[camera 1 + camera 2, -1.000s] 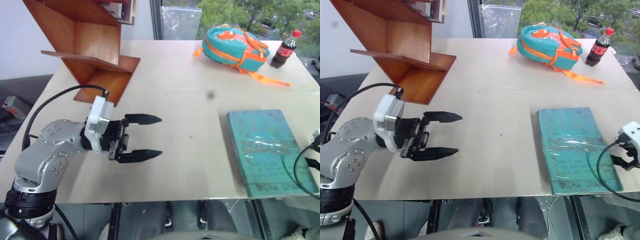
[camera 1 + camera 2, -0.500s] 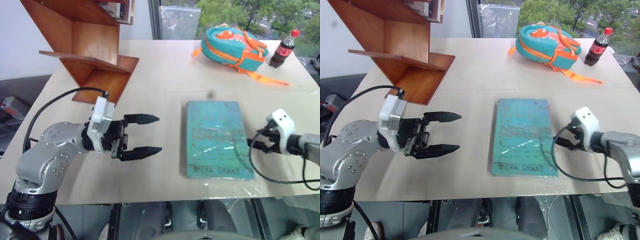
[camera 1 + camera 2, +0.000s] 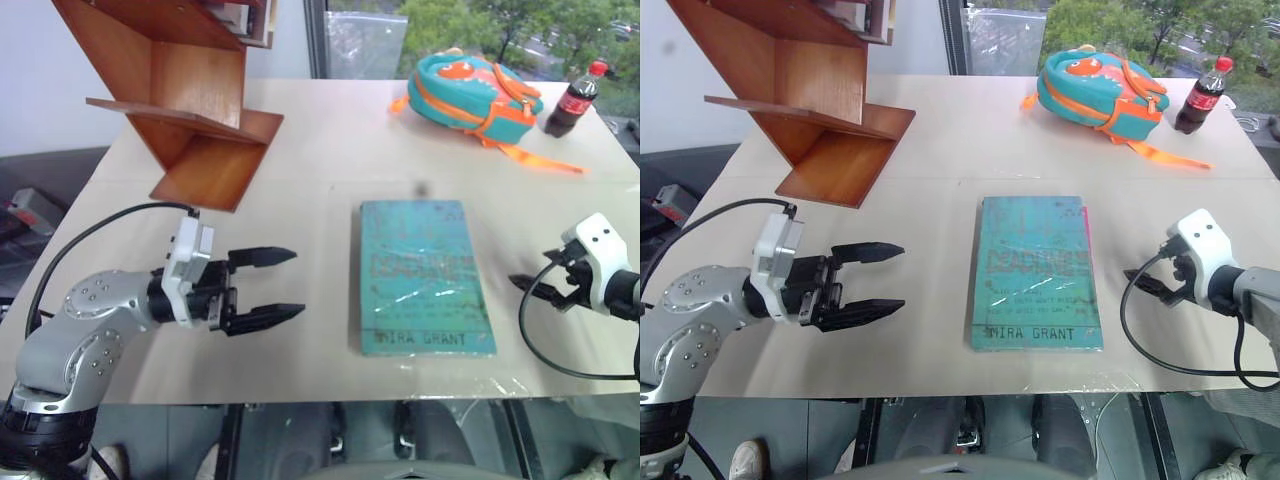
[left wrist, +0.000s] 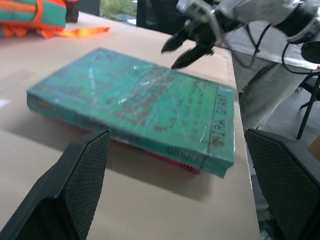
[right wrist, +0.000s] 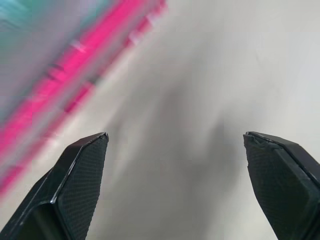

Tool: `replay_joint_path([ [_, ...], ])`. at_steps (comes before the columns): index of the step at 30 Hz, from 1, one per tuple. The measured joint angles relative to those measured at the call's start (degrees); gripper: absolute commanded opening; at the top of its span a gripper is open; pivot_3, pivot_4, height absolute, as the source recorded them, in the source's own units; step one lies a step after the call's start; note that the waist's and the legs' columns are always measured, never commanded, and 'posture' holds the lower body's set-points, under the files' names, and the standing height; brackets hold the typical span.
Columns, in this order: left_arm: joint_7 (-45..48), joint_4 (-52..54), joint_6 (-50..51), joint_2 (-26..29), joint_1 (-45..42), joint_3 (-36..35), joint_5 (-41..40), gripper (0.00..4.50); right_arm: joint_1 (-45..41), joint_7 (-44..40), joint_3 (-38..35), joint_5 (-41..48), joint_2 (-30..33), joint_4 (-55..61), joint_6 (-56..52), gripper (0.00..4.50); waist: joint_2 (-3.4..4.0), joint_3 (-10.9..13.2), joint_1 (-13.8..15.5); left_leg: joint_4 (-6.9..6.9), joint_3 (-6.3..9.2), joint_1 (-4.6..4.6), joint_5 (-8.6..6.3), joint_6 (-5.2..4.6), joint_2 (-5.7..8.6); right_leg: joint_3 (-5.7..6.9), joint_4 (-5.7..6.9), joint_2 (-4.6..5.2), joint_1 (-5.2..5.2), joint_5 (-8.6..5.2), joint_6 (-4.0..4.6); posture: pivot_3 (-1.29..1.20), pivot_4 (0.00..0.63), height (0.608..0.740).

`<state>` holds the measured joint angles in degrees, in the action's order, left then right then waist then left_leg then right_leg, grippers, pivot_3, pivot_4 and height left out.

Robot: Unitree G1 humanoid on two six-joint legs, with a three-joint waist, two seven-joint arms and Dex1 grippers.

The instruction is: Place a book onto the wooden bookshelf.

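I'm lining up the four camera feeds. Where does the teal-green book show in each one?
Left eye: the book lies flat, centre-right, between both grippers.
Right eye: centre, author-name edge nearest the camera.
Left wrist: across the middle, a pink book beneath.
Right wrist: blurred teal in a corner.
Shared landmark in all but the left eye: the pink book under it.
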<state>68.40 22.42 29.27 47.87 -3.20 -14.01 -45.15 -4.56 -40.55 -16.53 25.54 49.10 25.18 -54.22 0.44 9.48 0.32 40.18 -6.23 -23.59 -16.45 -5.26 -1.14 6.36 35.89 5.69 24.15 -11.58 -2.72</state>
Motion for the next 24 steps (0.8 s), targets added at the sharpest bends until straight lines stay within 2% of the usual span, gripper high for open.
replay_joint_path([
  [6, -0.01, -1.13, -0.24, 0.01, -0.14, -0.71, 0.14, 4.50, -1.53, 3.42, 6.76, -0.28, -4.66, 1.84, 0.12, 4.42, 0.00, 0.00, 0.40, 0.01, 0.01, -0.06, 0.04, -0.08, 0.06, 0.00, 0.01, 0.07, 0.04, 0.03, 0.12, 0.00, 0.150, 0.740],
  [13, 0.00, -1.14, -0.18, 0.20, 0.09, -1.40, 0.11, 4.50, -2.85, 4.71, 7.65, -0.05, -6.25, 1.98, 0.36, 4.42, 0.01, 0.01, 0.43, 0.00, 0.03, -0.10, 0.05, -0.09, 0.08, 0.04, -0.01, 0.04, 0.04, 0.15, 0.16, 0.00, 0.150, 0.740],
  [16, -0.73, -1.28, 0.77, 0.20, 0.27, -1.43, -0.04, 4.50, -0.43, 3.94, 7.28, -0.72, -5.12, 2.00, 3.39, 4.42, 0.00, 0.01, 0.54, 0.00, 0.04, -0.10, 0.04, -0.09, 0.09, 0.05, -0.02, 0.04, 0.03, 0.04, -0.01, 0.00, 0.150, 0.740],
  [20, -4.41, -3.21, 2.67, -0.43, 0.85, -1.01, 0.90, 4.50, 7.83, -1.65, -0.13, -0.34, -1.76, 3.43, 10.02, 4.42, 0.01, 0.01, 0.65, 0.00, 0.06, -0.11, 0.04, -0.09, 0.13, 0.05, -0.04, 0.06, 0.02, 0.03, -0.05, 0.00, 0.150, 0.740],
  [24, -8.37, -5.15, 8.41, -1.77, -1.04, 0.78, -0.49, 4.50, 16.60, -6.42, -11.48, 4.17, -2.43, 9.92, 12.82, 4.42, 0.02, 0.02, 0.57, 0.00, 0.11, -0.07, 0.05, -0.09, 0.09, 0.06, -0.01, 0.03, -0.02, 0.03, -0.07, 0.00, 0.150, 0.740],
])
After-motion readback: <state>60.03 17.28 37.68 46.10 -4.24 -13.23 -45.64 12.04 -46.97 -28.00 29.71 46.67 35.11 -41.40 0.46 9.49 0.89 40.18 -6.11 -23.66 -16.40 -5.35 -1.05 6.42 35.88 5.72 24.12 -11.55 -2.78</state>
